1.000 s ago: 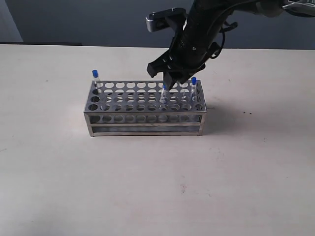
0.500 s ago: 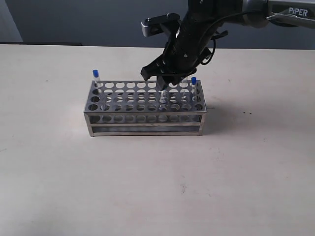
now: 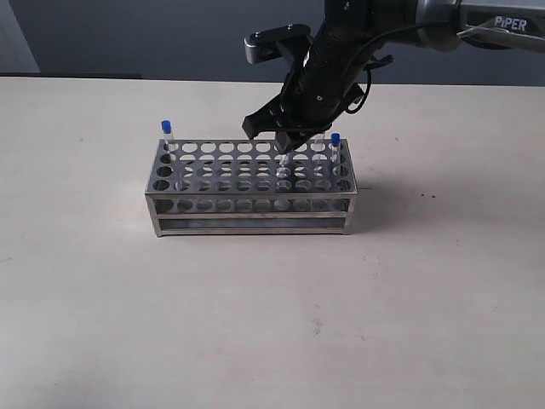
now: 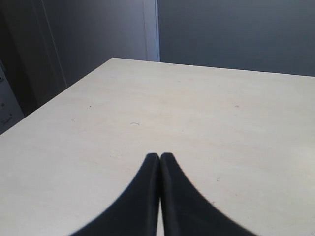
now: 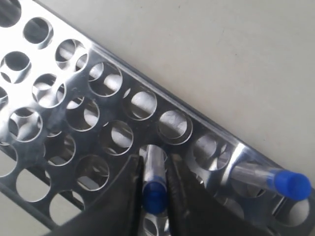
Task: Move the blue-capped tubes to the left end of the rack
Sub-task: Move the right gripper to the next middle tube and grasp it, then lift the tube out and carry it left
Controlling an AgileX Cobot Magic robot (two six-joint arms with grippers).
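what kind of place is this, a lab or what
Probably a lab-style robot test bench: a metal test-tube rack holding blue-capped tubes, a bare pale table, and a robot arm above the rack.

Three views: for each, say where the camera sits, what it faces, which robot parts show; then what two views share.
Exterior view: off the arms, facing the rack side-on; shows right arm and right claw.
Left wrist view: on the left wrist, looking along the table; shows the shut left claw.
Right wrist view: on the right wrist, looking down onto rack holes; shows the claw gripping a blue-capped tube.
Shared: exterior and right wrist both show rack, right claw, end tube.
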